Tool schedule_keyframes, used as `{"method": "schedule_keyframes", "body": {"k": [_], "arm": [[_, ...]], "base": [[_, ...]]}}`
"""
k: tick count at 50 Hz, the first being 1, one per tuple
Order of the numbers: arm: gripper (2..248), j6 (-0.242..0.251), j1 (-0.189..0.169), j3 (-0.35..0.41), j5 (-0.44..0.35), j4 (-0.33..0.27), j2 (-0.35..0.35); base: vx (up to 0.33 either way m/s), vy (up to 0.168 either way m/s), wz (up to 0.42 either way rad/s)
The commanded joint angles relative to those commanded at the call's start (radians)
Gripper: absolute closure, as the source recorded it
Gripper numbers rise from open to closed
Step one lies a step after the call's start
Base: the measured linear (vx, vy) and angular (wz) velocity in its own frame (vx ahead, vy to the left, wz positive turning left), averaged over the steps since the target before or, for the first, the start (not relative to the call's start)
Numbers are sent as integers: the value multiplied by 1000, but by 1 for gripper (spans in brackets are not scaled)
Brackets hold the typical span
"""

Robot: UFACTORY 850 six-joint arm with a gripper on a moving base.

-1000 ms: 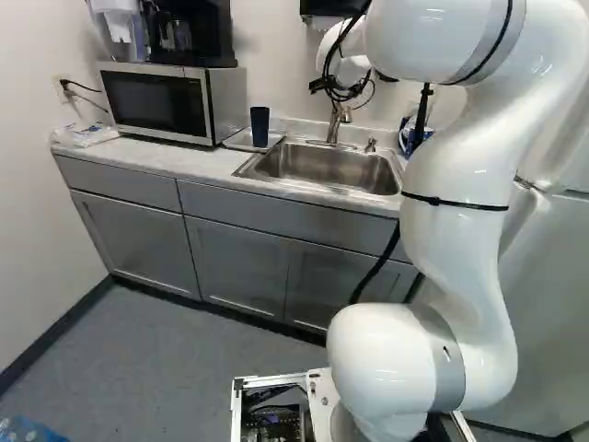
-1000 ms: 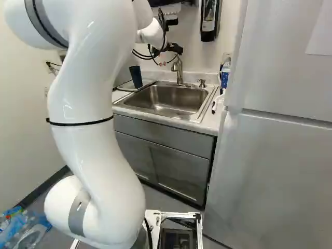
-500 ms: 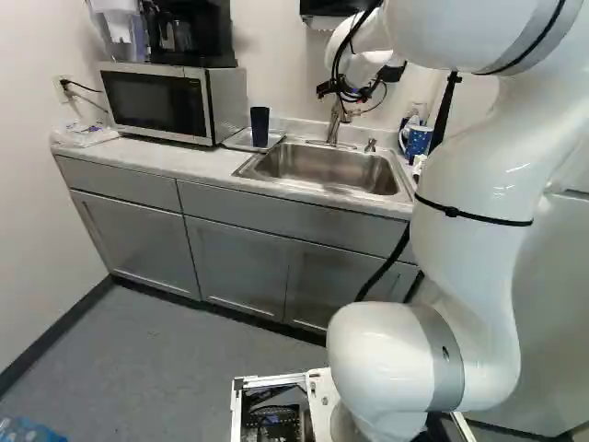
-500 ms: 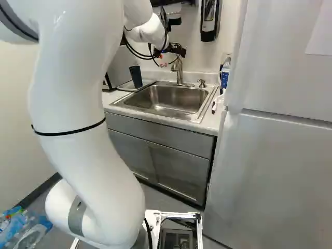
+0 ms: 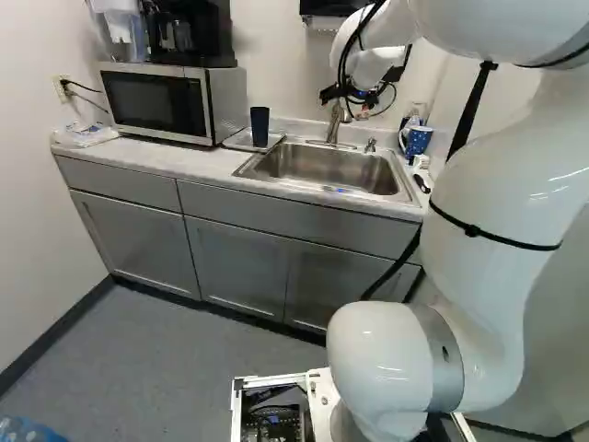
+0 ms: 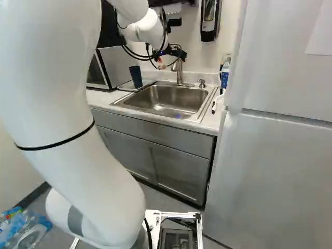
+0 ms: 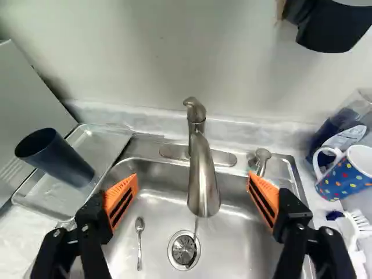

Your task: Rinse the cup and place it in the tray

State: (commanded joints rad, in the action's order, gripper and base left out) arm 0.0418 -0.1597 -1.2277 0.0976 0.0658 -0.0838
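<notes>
My gripper [image 6: 164, 66] hangs near the faucet [image 6: 179, 72], above the back of the sink [image 6: 171, 105]. In the wrist view, the gripper [image 7: 193, 179] is open, its orange-padded fingers wide apart, with nothing gripped. The faucet [image 7: 203, 174] appears in the space between them, beyond the fingertips. A dark blue cup [image 5: 259, 127] stands upright on the metal tray [image 5: 236, 140], between microwave and sink. The wrist view shows the cup [image 7: 58, 160] and tray [image 7: 35, 189] off to one side of the fingers. A thin line runs from the spout toward the drain; whether it is water I cannot tell.
A spoon [image 7: 139, 241] lies in the sink. Beside the sink are a polka-dot mug [image 5: 417, 140], a brush [image 7: 351, 226] and the soap pump [image 7: 261, 160]. The microwave [image 5: 161, 101] stands beyond the tray; a fridge [image 6: 280, 155] is at the right.
The arm's large links have swung right in the left base view and left in the right base view. My gripper has shifted slightly rightward in the left base view. The base, cup and tray are unmoved.
</notes>
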Motion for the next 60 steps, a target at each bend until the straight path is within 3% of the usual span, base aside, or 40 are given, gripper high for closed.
{"method": "schedule_keyframes", "body": {"k": [60], "arm": [[3, 0, -31, 294, 222, 0, 304]], "base": [[0, 0, 0]]}}
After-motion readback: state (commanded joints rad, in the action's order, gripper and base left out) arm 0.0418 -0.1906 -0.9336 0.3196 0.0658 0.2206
